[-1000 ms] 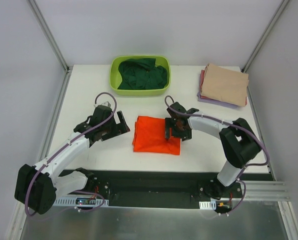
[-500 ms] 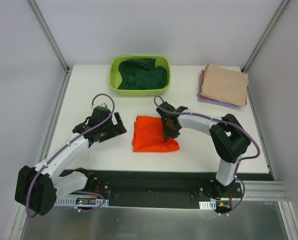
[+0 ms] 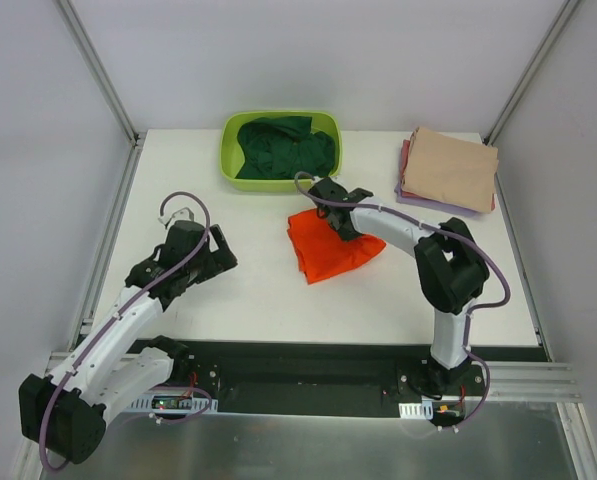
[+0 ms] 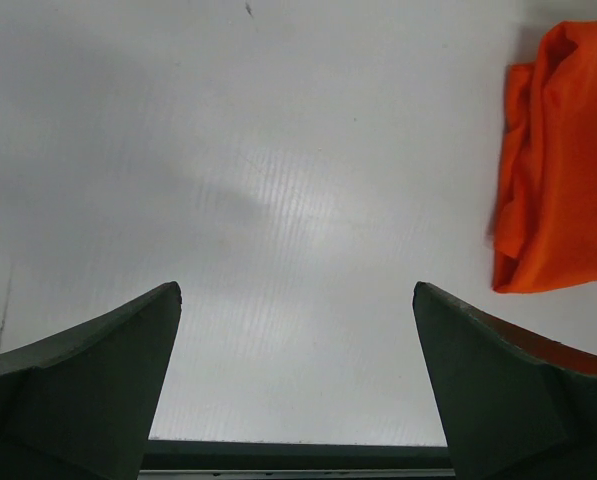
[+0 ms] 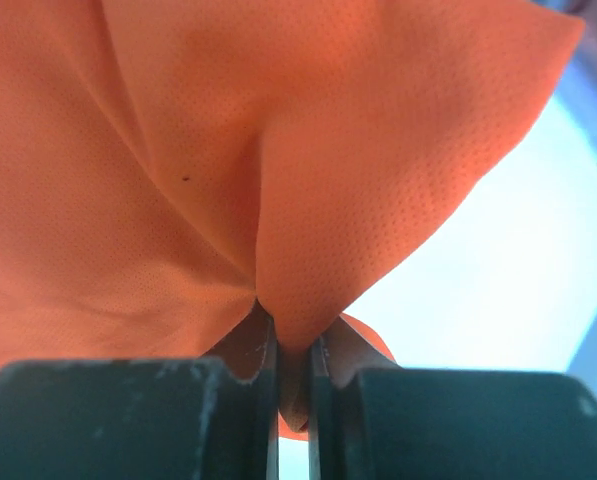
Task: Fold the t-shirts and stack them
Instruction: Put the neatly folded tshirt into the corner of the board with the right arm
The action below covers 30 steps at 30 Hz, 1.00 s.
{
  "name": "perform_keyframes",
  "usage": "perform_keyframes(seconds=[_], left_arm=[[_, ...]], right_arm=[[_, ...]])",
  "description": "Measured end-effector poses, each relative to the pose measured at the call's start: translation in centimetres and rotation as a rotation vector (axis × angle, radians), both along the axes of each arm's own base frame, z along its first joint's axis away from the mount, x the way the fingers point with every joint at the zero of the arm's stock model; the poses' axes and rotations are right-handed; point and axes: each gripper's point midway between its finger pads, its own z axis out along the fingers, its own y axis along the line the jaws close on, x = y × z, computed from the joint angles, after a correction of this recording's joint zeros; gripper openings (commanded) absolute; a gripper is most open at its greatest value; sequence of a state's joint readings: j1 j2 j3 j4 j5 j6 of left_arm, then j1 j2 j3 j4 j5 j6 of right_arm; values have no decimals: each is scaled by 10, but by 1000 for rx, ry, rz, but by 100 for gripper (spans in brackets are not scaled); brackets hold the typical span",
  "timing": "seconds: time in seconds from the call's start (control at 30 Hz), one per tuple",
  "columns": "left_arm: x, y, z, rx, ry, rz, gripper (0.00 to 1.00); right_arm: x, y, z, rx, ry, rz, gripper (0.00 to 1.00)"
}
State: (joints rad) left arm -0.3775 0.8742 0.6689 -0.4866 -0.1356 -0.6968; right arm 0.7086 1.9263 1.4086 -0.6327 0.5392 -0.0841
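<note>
The bright orange t-shirt [image 3: 333, 250] lies folded and rumpled at the table's middle, also filling the right wrist view [image 5: 228, 180] and showing at the right edge of the left wrist view [image 4: 563, 170]. My right gripper [image 3: 330, 212] is shut on its far edge, a fold of cloth pinched between the fingers [image 5: 263, 370]. My left gripper [image 3: 216, 252] hangs open over bare table to the left of the shirt, nothing between its fingers [image 4: 98, 370]. A dark green t-shirt [image 3: 283, 148] lies bunched in the tub. A tan t-shirt [image 3: 453, 168] tops the folded stack at the back right.
The lime-green plastic tub [image 3: 278, 183] stands at the back centre, just behind the right gripper. Lilac and reddish edges [image 3: 408, 180] show under the tan shirt in the stack. White walls with metal posts [image 3: 103, 75] close in the table.
My right gripper has shut on the orange shirt and dragged it back and to the right, rumpling it. The left arm has pulled away to the left and nearer.
</note>
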Motion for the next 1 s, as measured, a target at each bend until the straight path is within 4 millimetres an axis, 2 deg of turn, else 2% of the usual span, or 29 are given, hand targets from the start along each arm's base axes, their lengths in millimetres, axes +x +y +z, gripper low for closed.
perform_keyframes(seconds=[0.13, 0.27, 0.53, 0.77, 1.0], left_arm=[[-5, 13, 0, 38, 2, 50, 99], [-9, 23, -4, 68, 19, 94, 99], [-9, 32, -3, 104, 45, 147, 99], [-4, 34, 7, 113, 42, 171, 99], [5, 35, 16, 121, 33, 189, 99]], right_arm=[[33, -21, 31, -89, -108, -11, 1], [53, -46, 53, -177, -174, -52, 1], [99, -84, 95, -226, -277, -156, 1], [123, -111, 127, -243, -355, -248, 1], [137, -118, 151, -235, -409, -282, 1]])
